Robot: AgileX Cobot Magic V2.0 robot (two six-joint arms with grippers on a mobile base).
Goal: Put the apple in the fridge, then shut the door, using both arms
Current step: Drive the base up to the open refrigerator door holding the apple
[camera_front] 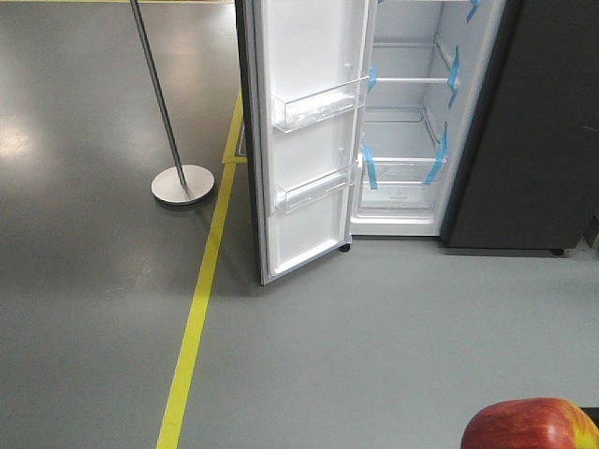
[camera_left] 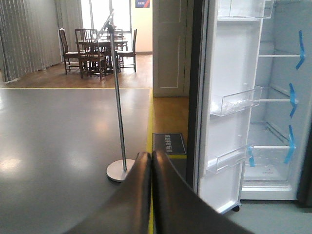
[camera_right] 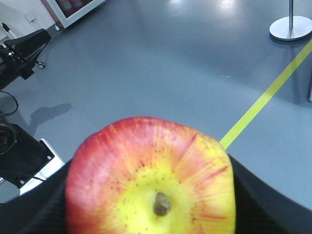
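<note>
The red and yellow apple [camera_right: 151, 178] fills the right wrist view, stem end facing the camera, with my right gripper [camera_right: 151, 195] shut on it, one black finger on each side. Its top also shows as the apple [camera_front: 529, 426] at the bottom right of the front view. The dark fridge [camera_front: 524, 131] stands ahead, its white shelves and blue tape exposed. The door [camera_front: 309, 131] is swung wide open to the left, white inner face and clear bins showing. My left gripper [camera_left: 151, 158] is shut and empty, its black fingers pressed together, pointing towards the door [camera_left: 226, 107] edge.
A metal pole on a round base [camera_front: 182, 183] stands left of the door. A yellow floor line [camera_front: 197, 318] runs from the fridge towards me. A dark floor mat [camera_left: 169, 144] lies beside the fridge. Chairs and a table [camera_left: 97, 48] stand far back.
</note>
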